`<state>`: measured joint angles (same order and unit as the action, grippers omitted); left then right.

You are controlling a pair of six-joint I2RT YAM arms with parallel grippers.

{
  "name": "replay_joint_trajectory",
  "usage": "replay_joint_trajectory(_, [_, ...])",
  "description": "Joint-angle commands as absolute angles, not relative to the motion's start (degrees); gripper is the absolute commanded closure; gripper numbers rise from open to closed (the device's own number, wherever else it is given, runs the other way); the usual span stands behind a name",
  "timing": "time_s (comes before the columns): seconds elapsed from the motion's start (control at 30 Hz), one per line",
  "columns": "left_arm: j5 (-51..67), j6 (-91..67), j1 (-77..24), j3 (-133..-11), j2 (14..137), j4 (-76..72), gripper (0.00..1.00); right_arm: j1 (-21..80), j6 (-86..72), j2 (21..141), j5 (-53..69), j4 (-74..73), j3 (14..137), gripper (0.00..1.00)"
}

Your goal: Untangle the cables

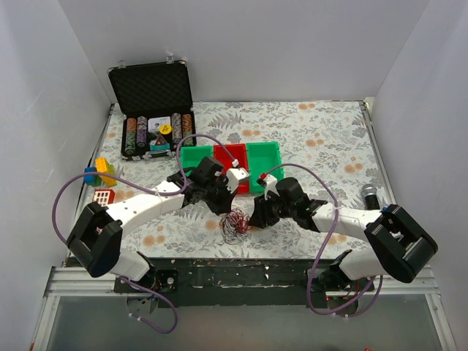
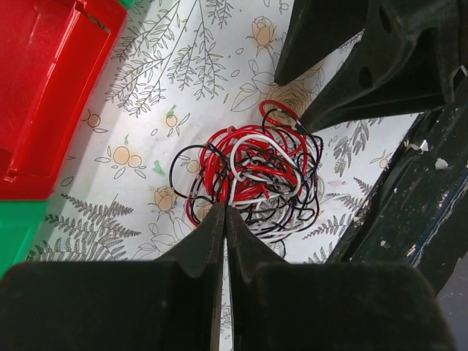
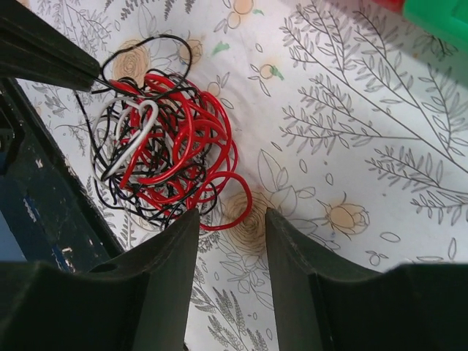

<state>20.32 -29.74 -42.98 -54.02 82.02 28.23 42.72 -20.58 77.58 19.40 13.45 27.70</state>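
Wires, thin and red, white and black, make up the cables, wound into one small knot. It lies on the floral-printed table, just past the dark metal rail along its near edge and between the two arms' tips.

The left gripper has its jaws pressed together, their tips touching the knot's rim where black and red strands cross. This looks like a pinch meant to anchor one side, though the views do not settle whether a strand is actually caught.

The right gripper comes in from the opposite side with its jaws apart. They straddle the spot where a loose red loop sticks out of the knot. That loop is probably the chosen target, since it is a strand lying free of the mass.

With one side held and the other pulled, the knot should open rather than slide across the cloth.

Further back stands a row of green and red plastic bins, likely meant for the sorted colours. Beyond them is an open black case of poker chips, well apart from the work.
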Motion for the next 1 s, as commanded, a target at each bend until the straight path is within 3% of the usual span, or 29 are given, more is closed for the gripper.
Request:
replay_joint_trajectory(0.0, [18.2,-28.83,-42.8,-53.18,79.01,27.69,1.0,44.73,-19.17,77.61,17.06,13.11,30.85,0.52])
replay_joint_trajectory(0.13, [17.05,-29.0,-42.54,-51.77,78.49,26.72,1.0,44.91,-18.81,73.49,15.3,11.08,28.92,0.57])
replay_joint_trajectory(0.47, [14.5,-28.04,-42.1,-48.69,77.35,26.19,1.0,45.0,-18.37,69.52,13.45,8.96,26.98,0.57])
replay_joint_trajectory(0.97, [14.77,-28.3,-42.01,-48.78,77.43,25.75,1.0,45.0,-19.25,71.11,16.44,11.16,30.5,0.56])
